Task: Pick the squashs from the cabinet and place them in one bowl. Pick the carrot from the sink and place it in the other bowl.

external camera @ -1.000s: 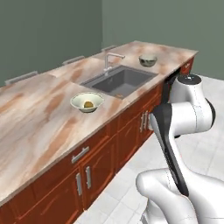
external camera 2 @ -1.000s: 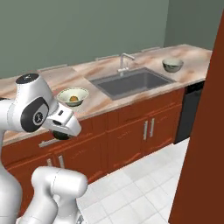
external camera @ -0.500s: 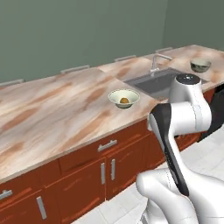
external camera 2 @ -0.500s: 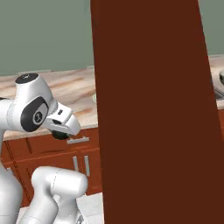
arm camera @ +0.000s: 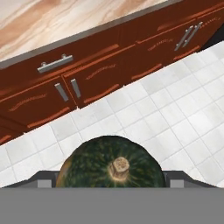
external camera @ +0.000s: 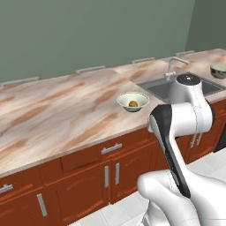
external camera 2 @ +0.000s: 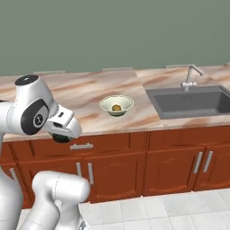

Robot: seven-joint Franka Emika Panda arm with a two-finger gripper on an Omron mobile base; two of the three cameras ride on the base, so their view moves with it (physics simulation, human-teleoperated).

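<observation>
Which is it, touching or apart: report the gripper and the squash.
Touching. In the hand view the squash sits stem-up, wedged between the gripper's two fingertips at either flank, hanging over the floor tiles.

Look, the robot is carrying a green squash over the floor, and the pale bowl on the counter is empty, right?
Not quite. The pale bowl is not empty: both base views show a small brownish-yellow thing inside it. The rest holds: in the hand view, the green squash sits at the fingers above the white floor tiles.

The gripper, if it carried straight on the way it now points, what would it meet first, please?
The gripper holds a dark green squash and points down; it would likely meet the white tiled floor before the lower cabinets.
</observation>
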